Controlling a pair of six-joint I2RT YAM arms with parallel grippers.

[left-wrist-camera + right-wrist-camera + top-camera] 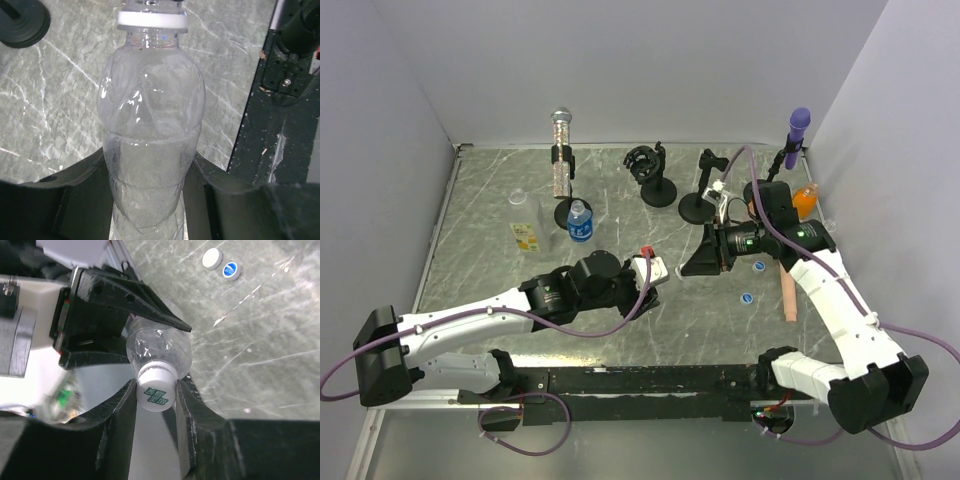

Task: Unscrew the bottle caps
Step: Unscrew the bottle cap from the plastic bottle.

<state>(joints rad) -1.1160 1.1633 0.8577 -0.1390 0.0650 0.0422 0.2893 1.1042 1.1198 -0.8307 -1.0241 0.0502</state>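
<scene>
A clear, unlabelled bottle [150, 125] with water in it lies held between my two grippers above the table's middle [667, 268]. My left gripper [150, 172] is shut on the bottle's body, one finger on each side [648, 280]. My right gripper [156, 396] is shut on the bottle's white cap [156, 391], which has green print and sits on the neck [692, 262]. A blue-labelled bottle [580, 222], a yellow-green-labelled bottle [526, 236] and an orange bottle [806, 200] stand on the table.
Two loose blue caps [759, 266] [746, 297] lie right of centre; a white cap [212, 258] and a blue cap [231, 271] show in the right wrist view. A silver microphone [560, 150], a purple microphone [798, 125] and black stands [658, 188] line the back. A peach stick [788, 295] lies at the right.
</scene>
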